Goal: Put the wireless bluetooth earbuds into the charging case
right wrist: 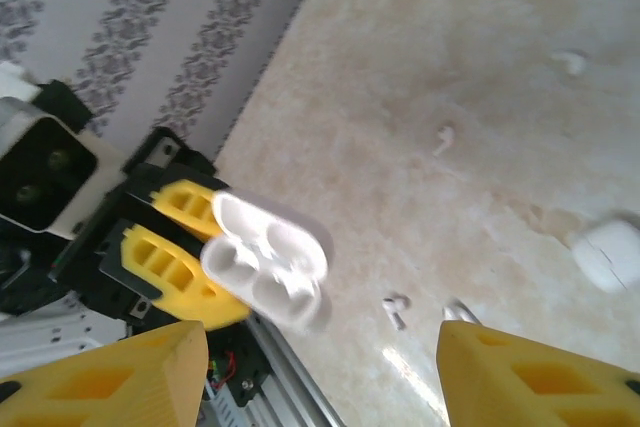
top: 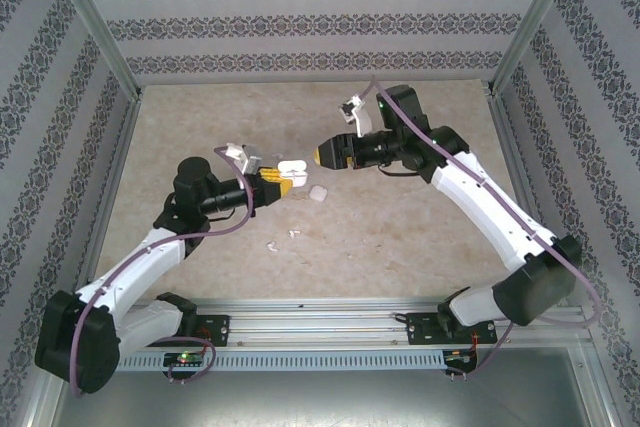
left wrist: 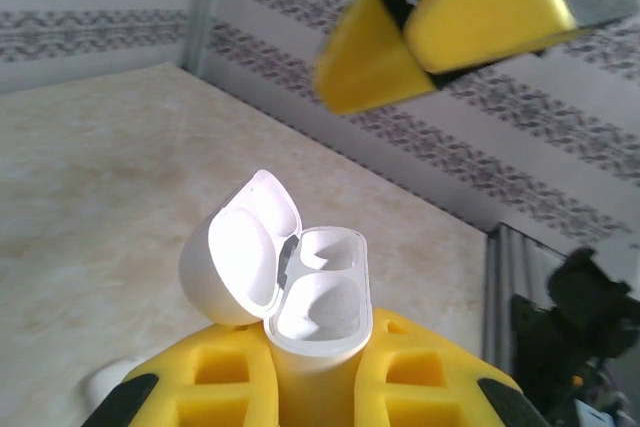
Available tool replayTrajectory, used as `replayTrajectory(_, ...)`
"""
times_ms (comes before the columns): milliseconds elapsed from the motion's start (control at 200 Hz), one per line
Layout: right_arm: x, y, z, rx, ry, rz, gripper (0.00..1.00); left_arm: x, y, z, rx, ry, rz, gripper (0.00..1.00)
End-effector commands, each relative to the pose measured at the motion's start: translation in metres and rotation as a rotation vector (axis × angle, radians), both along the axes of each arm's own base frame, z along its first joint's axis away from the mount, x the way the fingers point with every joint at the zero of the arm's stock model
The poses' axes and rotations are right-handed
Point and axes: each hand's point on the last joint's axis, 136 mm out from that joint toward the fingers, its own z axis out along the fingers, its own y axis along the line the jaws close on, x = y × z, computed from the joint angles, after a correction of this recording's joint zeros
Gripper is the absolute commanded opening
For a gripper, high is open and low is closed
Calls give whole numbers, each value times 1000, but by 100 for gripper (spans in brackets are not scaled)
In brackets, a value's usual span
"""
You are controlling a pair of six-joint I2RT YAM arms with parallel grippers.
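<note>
Four earbuds (right wrist: 443,137) (right wrist: 572,62) (right wrist: 395,309) (right wrist: 458,310), two cases (right wrist: 265,262) (right wrist: 610,252).

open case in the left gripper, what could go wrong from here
1. The open case is pinched only by its lower body in the left gripper, so pressing a bud in could tilt or slip it.
2. The right gripper is open and empty close by; its fingers could knock the lid.
3. The earbuds on the table are tiny, so a grasp could flick one away.
</note>
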Motion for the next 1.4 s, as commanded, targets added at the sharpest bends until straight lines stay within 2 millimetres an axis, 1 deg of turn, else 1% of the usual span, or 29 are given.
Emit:
replayTrajectory(0,6,-21,-42,-138,94,-218,61,10,25,-1,26,-44,156,0)
replayTrajectory(80,2,-22,-70,-216,142,-265,59,8,40,-12,55,-20,241,0)
replayTrajectory(205,-7,-10,-102,-377,133,-276,54,3,71,-34,135,28,404,0)
replayTrajectory(300,-17,17,-124,-432,132,-235,50,-2,96,-50,171,72,533,0)
replayTrajectory(365,-21,35,-142,-450,163,-195,47,-8,102,-59,170,93,561,0)
replayTrajectory(445,-24,55,-161,-478,186,-129,43,-16,98,-65,141,101,524,0)
replayTrajectory(565,-25,71,-185,-525,225,-54,38,-29,84,-65,86,70,428,0)
replayTrajectory(664,-26,83,-200,-496,259,-17,35,-30,81,-62,42,51,411,0)
replayTrajectory(779,-29,94,-219,-492,299,32,33,-28,80,-62,42,46,410,0)
replayTrajectory(979,-30,97,-246,-545,325,86,33,-29,80,-66,48,70,407,0)
replayTrajectory(1039,-31,97,-252,-561,334,95,35,-30,80,-67,50,79,409,0)
replayTrajectory(1114,-32,94,-260,-582,340,94,41,-31,81,-68,47,85,414,0)
replayTrajectory(1209,-34,91,-266,-591,351,94,47,-32,82,-70,42,94,418,0)
replayTrajectory(1394,-44,90,-272,-563,396,79,48,-31,83,-72,43,104,425,0)
